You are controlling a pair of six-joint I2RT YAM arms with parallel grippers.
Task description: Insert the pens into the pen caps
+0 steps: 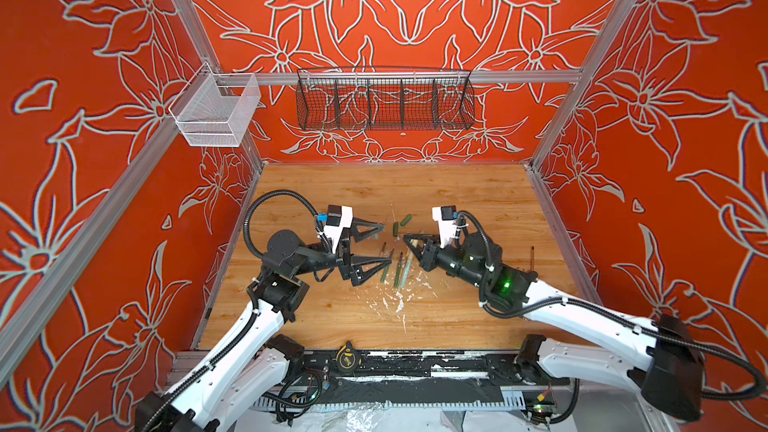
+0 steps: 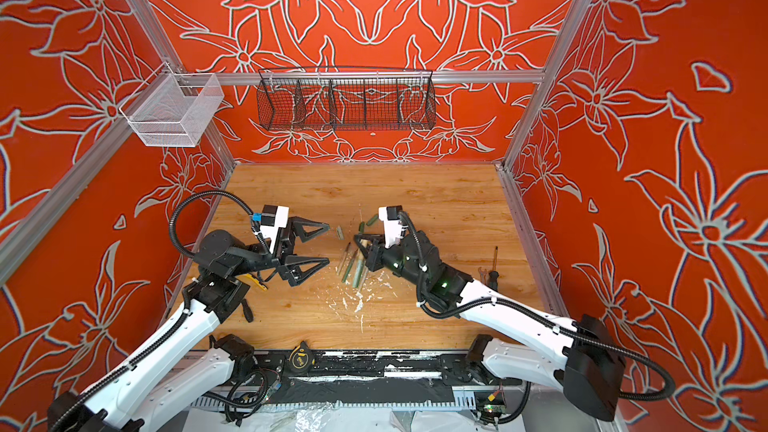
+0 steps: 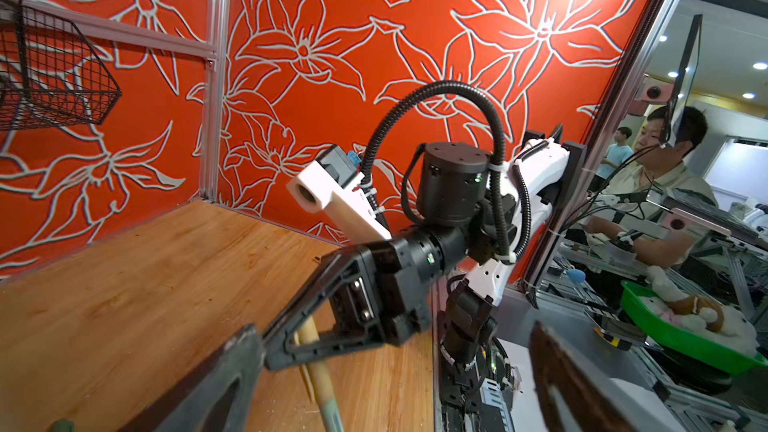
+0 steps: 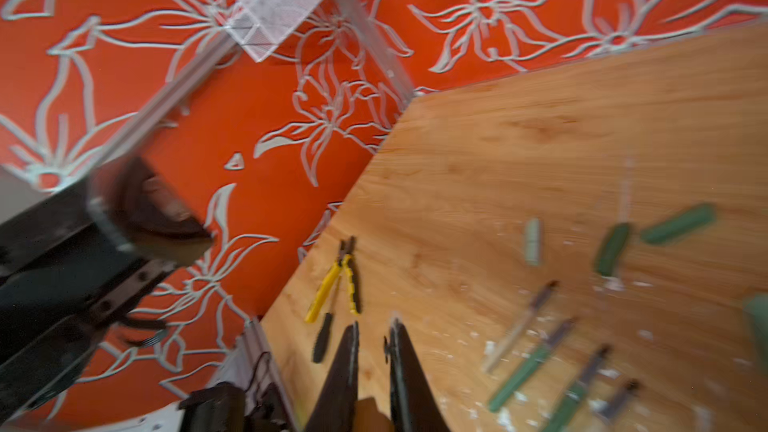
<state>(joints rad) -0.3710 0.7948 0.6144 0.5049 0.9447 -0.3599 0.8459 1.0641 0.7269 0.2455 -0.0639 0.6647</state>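
**Left tool** (image 1: 388, 243): fingers spread wide, nothing between them. A pale green cap (image 2: 340, 232) lies on the bench (image 1: 457, 197) just beyond the tip of the far finger.

**Right tool** (image 1: 404, 237): fingers closed on the held pen (image 3: 312, 347). This pen has a tan barrel and a grey-green lower end. It crosses the fingers near their tips and slants down toward the bench. Contact between its lower end and the bench cannot be determined.

**Tool relation:** the two tools face each other, tips near but apart.

**Caps:** a dark green cap (image 1: 395, 227) and a second dark green cap (image 1: 406, 220) lie close together on the bench, just behind the tool tips.

**Pens:** the loose pens (image 1: 398, 271) lie side by side on the bench between the tools, dark tips toward the back wall, among white flecks (image 1: 399, 301).

**Other items:** yellow-handled pliers (image 4: 328, 288) lie near the left edge of the bench.
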